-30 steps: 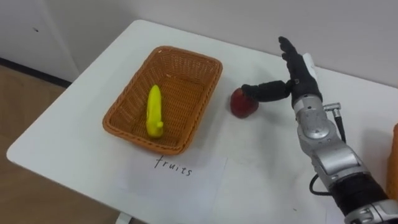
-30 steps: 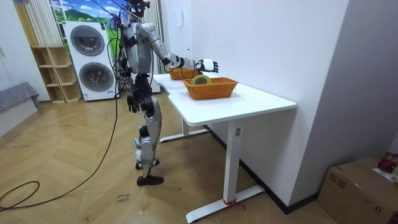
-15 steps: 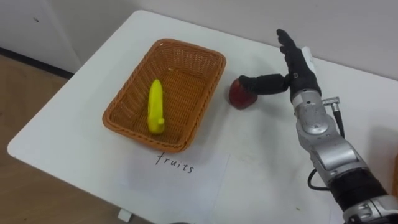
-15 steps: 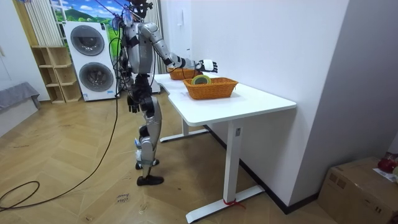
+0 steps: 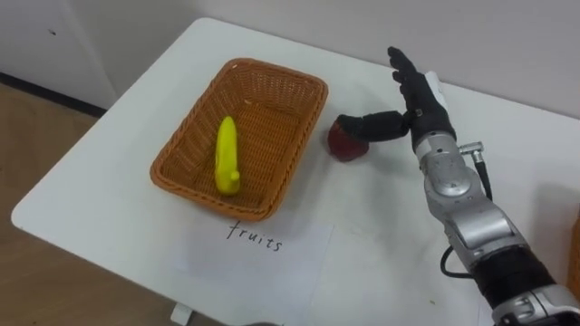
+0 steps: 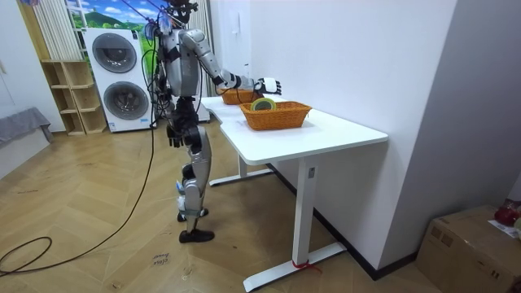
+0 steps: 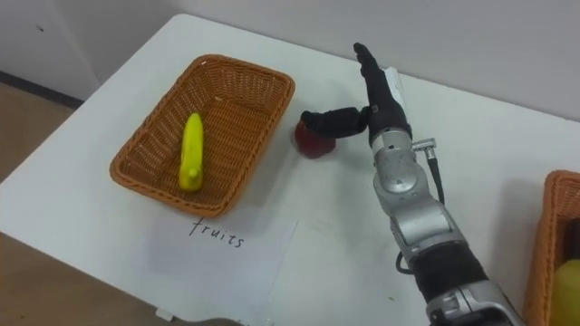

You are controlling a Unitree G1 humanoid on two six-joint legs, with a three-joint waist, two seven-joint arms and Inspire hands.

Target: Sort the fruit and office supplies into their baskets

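Wicker in a warm orange makes up the 2 baskets on the white tabletop [image 5: 381, 235]. The nearer-left basket [image 5: 186, 197] holds 1 yellow banana [image 5: 225, 156] lying lengthwise on its floor, and a sheet of paper [image 5: 263, 264] with handwriting lies flat on the tabletop just beside that basket's near edge. A red apple [image 5: 342, 145] sits on the tabletop outside this basket, just beside its far right corner, not in either basket. The right hand [image 5: 422, 98] reaches in from the lower right and stands on edge next to the apple, palm turned toward it. Its fingers [image 5: 403, 69] are straight and pressed together, pointing away over the tabletop, while the dark thumb [image 5: 376, 127] sticks out sideways and lies across the top of the apple, touching it without any curl around it. The second basket [image 7: 546, 237] shows at the right edge of the right eye view, well apart from the apple, and the room view shows a green and yellow roll of tape [image 6: 262, 104] in it. In the room view the robot stands upright at the tabletop's long side with 2 washing machines [image 6: 116, 75] behind it, right arm stretched out over the tabletop between the baskets. The left hand [image 6: 173, 133] hangs low by its hip, and I cannot tell how it is held.
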